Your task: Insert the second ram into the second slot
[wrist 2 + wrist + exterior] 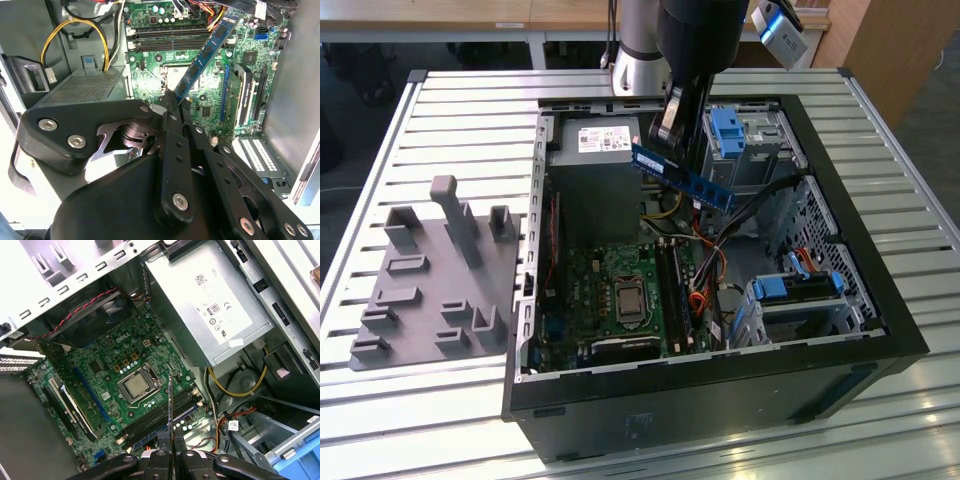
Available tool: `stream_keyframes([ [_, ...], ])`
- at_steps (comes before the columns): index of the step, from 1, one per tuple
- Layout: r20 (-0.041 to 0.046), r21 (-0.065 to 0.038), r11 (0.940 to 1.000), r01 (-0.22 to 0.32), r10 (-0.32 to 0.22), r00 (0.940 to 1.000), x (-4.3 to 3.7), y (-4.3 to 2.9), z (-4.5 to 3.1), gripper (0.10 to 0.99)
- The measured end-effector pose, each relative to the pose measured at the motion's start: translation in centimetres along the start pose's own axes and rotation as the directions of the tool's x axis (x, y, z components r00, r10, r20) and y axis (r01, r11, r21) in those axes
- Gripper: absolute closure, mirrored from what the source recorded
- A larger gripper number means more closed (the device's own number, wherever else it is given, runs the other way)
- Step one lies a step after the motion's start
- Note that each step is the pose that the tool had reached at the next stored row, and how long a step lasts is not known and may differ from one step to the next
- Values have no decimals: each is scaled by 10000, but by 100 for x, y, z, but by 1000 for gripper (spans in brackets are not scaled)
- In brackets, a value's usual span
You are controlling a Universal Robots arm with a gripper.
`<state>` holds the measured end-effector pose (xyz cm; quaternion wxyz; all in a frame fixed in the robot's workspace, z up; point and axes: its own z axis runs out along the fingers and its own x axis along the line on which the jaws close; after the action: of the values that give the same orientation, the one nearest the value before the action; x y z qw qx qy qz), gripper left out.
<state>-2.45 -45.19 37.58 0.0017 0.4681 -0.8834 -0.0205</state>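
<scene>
Jaws are gripping the ram (pixel 695 182) by its upper end, holding it in air above the far half of the case (pixel 720 405), long axis sloping down toward the exterior view's right, lying skewed across the slots (pixel 672 285) well below.

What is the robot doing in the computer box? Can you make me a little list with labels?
Gripper: gripper, shut on the stick
Holding: the second ram, a thin blue stick, tilted
Where: in the air above the open computer case
Below it: green motherboard with long memory slots
In a slot yet: no, not yet
Also there: grey parts holder beside the case, at the exterior view's left
</scene>
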Motion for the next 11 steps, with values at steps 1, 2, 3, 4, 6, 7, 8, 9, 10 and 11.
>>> stream_keyframes([
  [1,0,0,10000,-6,6,10000,0,0,0,949],
  [2,1,0,10000,-14,14,10000,0,0,0,949],
  [3,1,0,10000,-21,21,10000,0,0,0,949],
  [4,1,0,10000,-27,27,10000,0,0,0,949],
  [6,2,1,10000,-41,41,10000,0,0,0,949],
  [7,2,0,10000,-47,47,10000,0,0,0,949],
  [8,2,1,10000,-53,53,10000,0,0,0,949],
  [9,2,1,10000,-60,60,10000,0,0,0,949],
  [10,2,1,10000,-66,66,10000,0,0,0,949],
  [11,3,1,10000,-71,71,10000,0,0,0,949],
])
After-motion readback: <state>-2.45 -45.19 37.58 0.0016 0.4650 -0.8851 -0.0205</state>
